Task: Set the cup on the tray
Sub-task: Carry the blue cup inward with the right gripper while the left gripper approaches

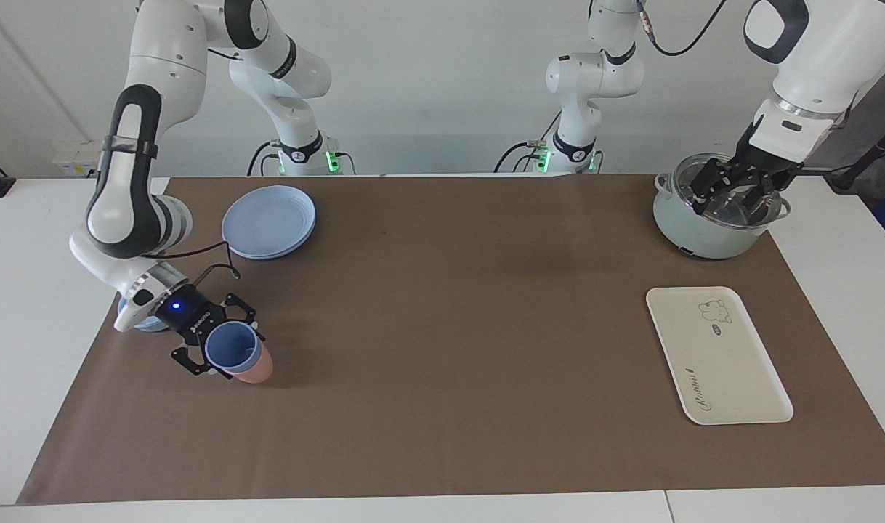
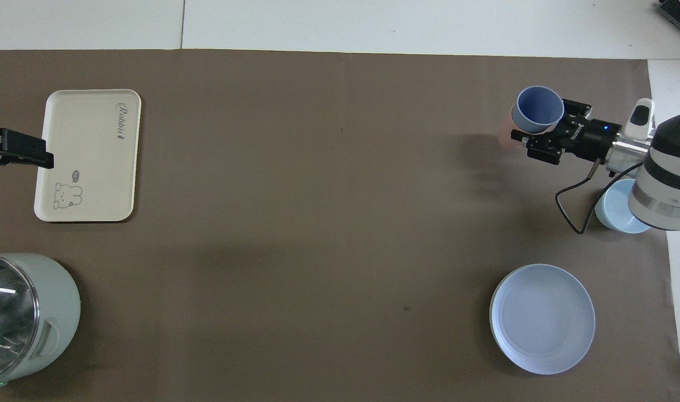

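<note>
Cup point(image 1: 231, 351) hangs lifted in the right gripper point(image 1: 211, 342), fingers clamped on it, over the pink tumbler point(image 1: 254, 371). Next: carry it well away to the tray point(image 1: 716, 354). Left gripper point(image 1: 731, 190), open, waits.

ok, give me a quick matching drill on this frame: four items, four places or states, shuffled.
Items:
1. cup
2. tray
3. plates
4. pot

Places or states:
A. toward the left arm's end, nearer to the robots than the tray
B. gripped by the right claw, over the pink tumbler
C. bare, farther from the robots than the pot
D. toward the right arm's end, nearer to the robots than the pink tumbler

Pairs: 1-B, 2-C, 3-D, 4-A
</note>
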